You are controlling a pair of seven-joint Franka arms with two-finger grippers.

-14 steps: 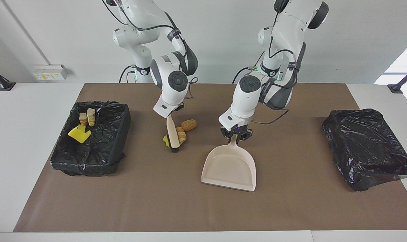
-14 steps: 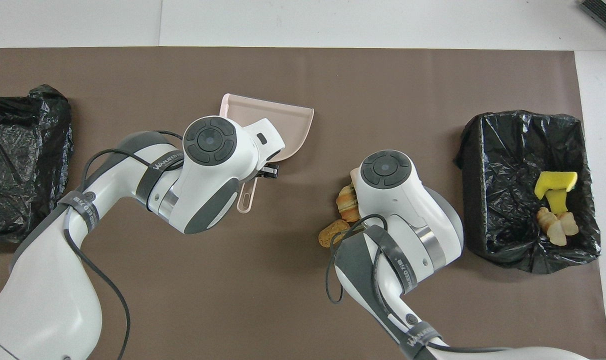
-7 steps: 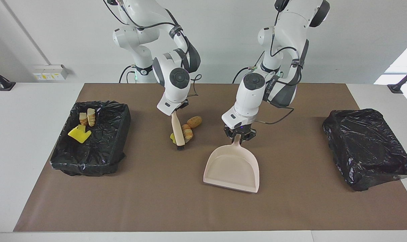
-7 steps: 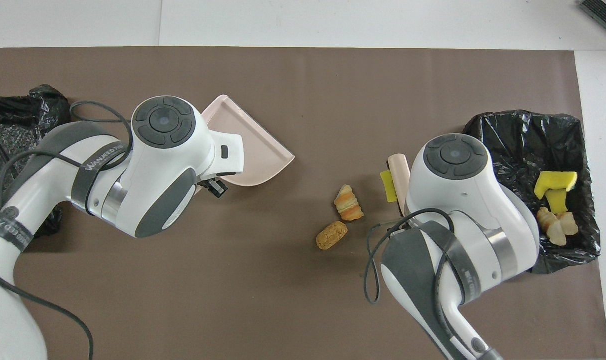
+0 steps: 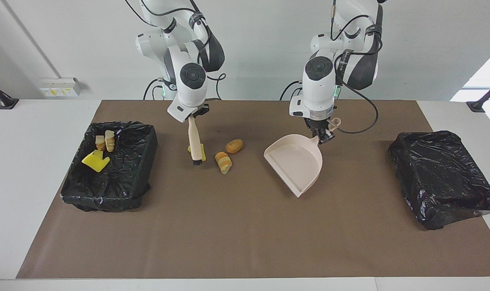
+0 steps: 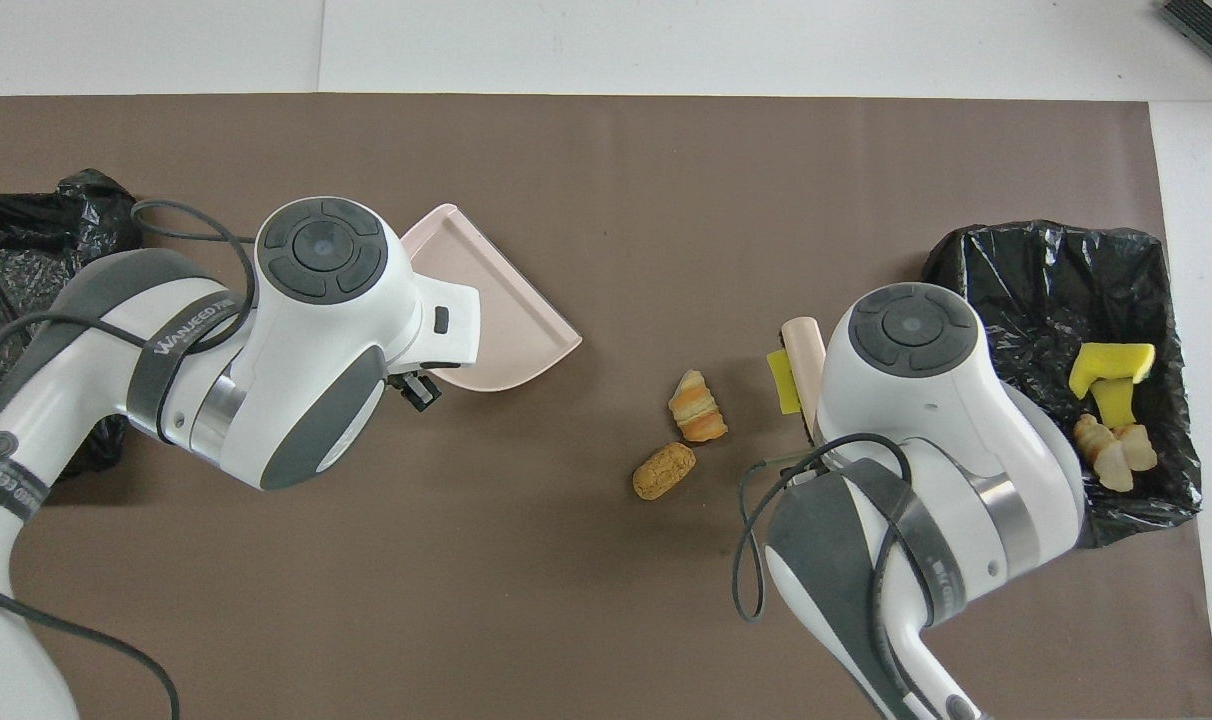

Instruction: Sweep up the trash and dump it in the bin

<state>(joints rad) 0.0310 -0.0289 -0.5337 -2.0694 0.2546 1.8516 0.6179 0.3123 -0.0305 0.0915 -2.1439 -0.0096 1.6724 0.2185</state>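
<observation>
Two pieces of trash lie mid-mat: a striped bread lump (image 5: 223,162) (image 6: 697,406) and a tan lump (image 5: 234,146) (image 6: 664,470). My right gripper (image 5: 193,118) is shut on the beige brush (image 5: 195,142) (image 6: 802,347). The brush hangs bristles down beside the lumps, on the side toward the bin (image 5: 144,155) (image 6: 976,300). My left gripper (image 5: 321,136) (image 6: 421,386) is shut on the handle of the pink dustpan (image 5: 297,161) (image 6: 486,312), whose mouth is turned toward the trash.
The black-lined bin at the right arm's end holds a yellow piece (image 5: 95,161) (image 6: 1111,372) and bread lumps (image 5: 106,141) (image 6: 1114,455). A second black bag-covered bin (image 5: 443,178) (image 6: 26,280) sits at the left arm's end. A brown mat (image 5: 245,242) covers the table.
The right arm drew the brush off the trash toward the bin's side, leaving the pieces spread out. The left arm pulled the dustpan toward the robots and swung its mouth round to the trash.
</observation>
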